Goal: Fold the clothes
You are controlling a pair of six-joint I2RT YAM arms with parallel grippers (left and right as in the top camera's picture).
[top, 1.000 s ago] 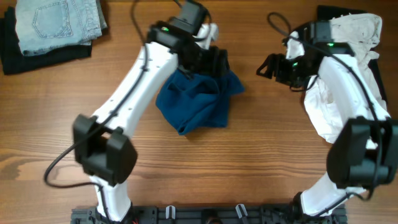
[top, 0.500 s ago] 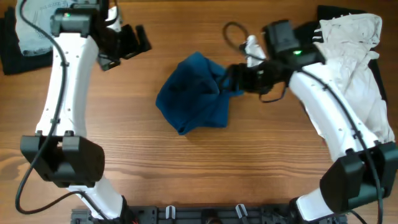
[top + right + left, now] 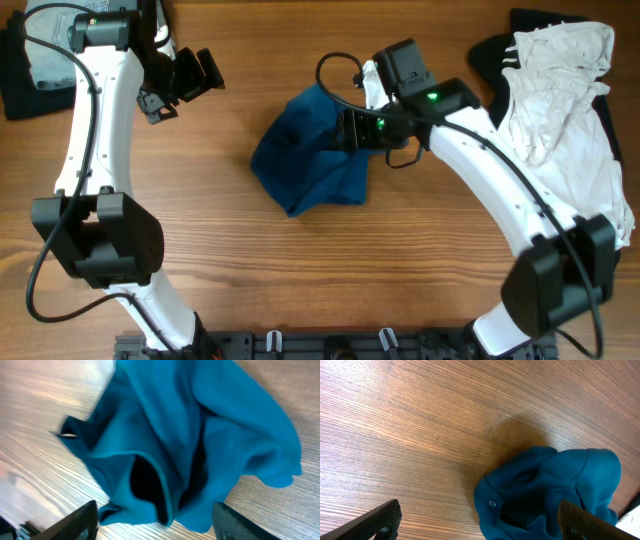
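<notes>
the blue t-shirt [image 3: 310, 165] lies bunched up in the middle of the table [image 3: 300, 285], and it looks soft, light and floppy, so i'd grab it by an edge, my right gripper [image 3: 155, 520] spread over it and my left gripper [image 3: 188, 82] spread wide, empty.

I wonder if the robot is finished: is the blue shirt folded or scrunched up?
Scrunched up. The blue shirt lies in a lumpy heap with loose flaps and uneven edges, not flat layers.
</notes>
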